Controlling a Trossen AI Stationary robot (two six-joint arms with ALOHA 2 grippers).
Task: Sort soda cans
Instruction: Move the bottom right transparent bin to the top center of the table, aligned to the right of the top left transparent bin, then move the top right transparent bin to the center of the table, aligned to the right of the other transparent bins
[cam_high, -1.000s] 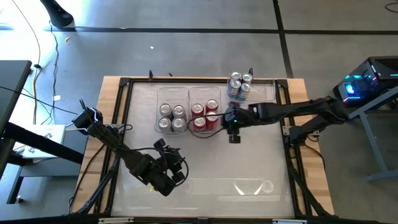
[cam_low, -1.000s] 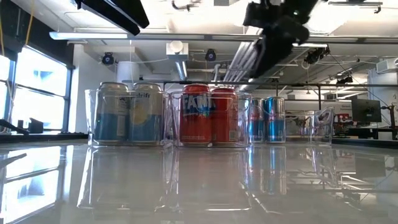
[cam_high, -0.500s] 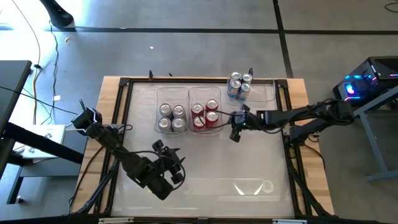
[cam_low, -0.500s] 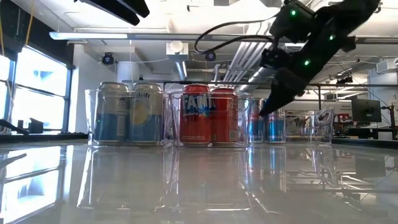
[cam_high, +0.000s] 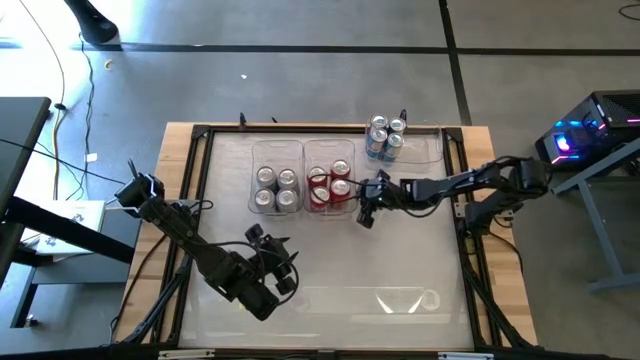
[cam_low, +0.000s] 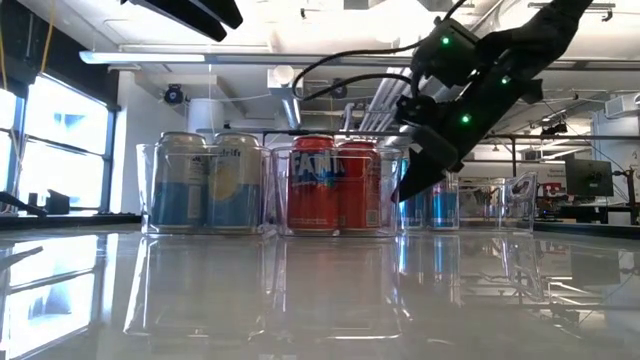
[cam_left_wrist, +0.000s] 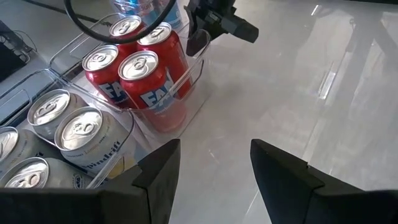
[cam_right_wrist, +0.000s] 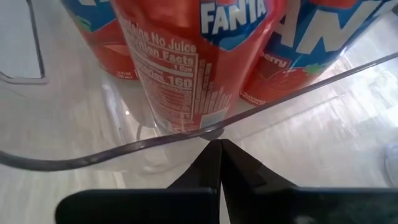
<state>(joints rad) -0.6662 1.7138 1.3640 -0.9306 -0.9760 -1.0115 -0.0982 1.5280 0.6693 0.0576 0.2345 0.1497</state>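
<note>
Three clear bins stand along the far side of the table. One holds the silver-grey cans, the middle one the red cans, and the far right one the blue cans. All the cans stand upright on their bases. My right gripper is shut and slants down at the near right corner of the red cans' bin, low beside it in the low view. My left gripper is open, over bare table toward the near left, and touches nothing. My right gripper's shut fingertips sit at the outer wall of the red cans' bin at its near right corner, just under the rim. They come slanting down from the table's right. I cannot tell whether they touch the wall. The bin stands flat on the table.
The table top is glossy, with a raised black frame around it. Bare surface lies near of the bins, between the two arms. The right arm stretches across the right side, with its cable looping above it in the low view.
My right gripper has come down from high above the table and moved toward the table's left, ending at the near right corner of the red cans' bin, fingers slanting down.
</note>
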